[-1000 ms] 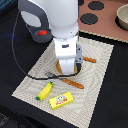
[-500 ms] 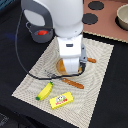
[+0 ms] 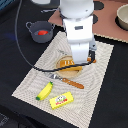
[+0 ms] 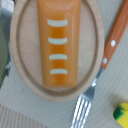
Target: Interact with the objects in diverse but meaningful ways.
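An orange-yellow bread loaf (image 4: 59, 41) with white stripes lies on a round wooden plate (image 4: 22, 75); both show in the exterior view, the loaf (image 3: 65, 63) peeking out under the arm. My gripper (image 3: 78, 60) hangs just above the loaf. Its fingers are hidden in the wrist view. A red tomato (image 3: 42, 32) sits in a grey-blue pot (image 3: 33, 27) at the back of the exterior view's left. The banana (image 3: 44, 90) and the yellow red-labelled box (image 3: 61, 101) lie on the mat's near part.
A fork with an orange handle (image 3: 70, 81) lies on the striped mat (image 3: 97, 95) beside the plate; it also shows in the wrist view (image 4: 113, 40). A brown board (image 3: 107, 22) with a beige bowl (image 3: 122, 16) is at the back right. A black cable (image 3: 22, 47) loops on the left.
The arm has risen and shifted slightly toward the exterior view's right, staying over the loaf and plate. The objects on the mat have not moved.
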